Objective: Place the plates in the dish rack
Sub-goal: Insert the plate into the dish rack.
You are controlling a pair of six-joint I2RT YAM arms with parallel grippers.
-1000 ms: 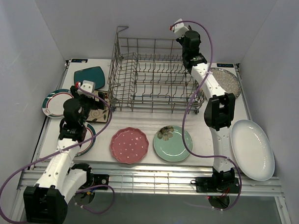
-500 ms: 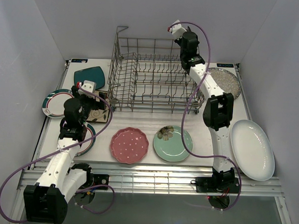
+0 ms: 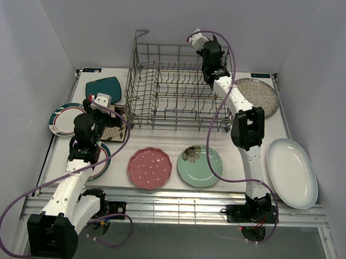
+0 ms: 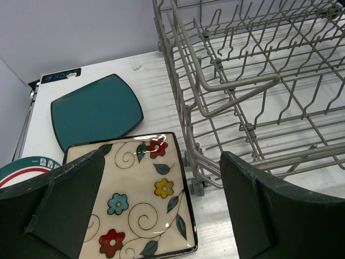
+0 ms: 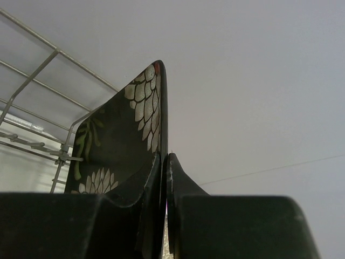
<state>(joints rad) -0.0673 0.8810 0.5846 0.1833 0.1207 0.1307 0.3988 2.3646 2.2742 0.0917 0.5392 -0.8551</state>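
— Dish rack (image 3: 180, 87) where?
— Upper centre of top view. Lying flat around it: pink dotted plate (image 3: 150, 168) and mint green plate (image 3: 200, 165) below, white oval plate (image 3: 292, 172) lower right, teal square plate (image 3: 103, 86) upper left.
— Right gripper (image 5: 165, 162)?
— Pinched tight on dark petal-patterned plate (image 5: 116, 145), held on edge at rack's upper right corner.
— Left gripper (image 4: 161, 156)?
— Spread wide, holding nothing, over floral square plate (image 4: 135, 199) at frame's left.

Right hand (image 3: 210, 50) over the rack (image 3: 174, 90)
Pink plate (image 3: 150, 168) and green plate (image 3: 200, 165) lie side by side on the desk (image 3: 161, 138).

The dish rack (image 4: 242, 84) is grey metal wire, the floral plate (image 4: 137, 199) glossy, the left claw (image 4: 163, 156) matt black.
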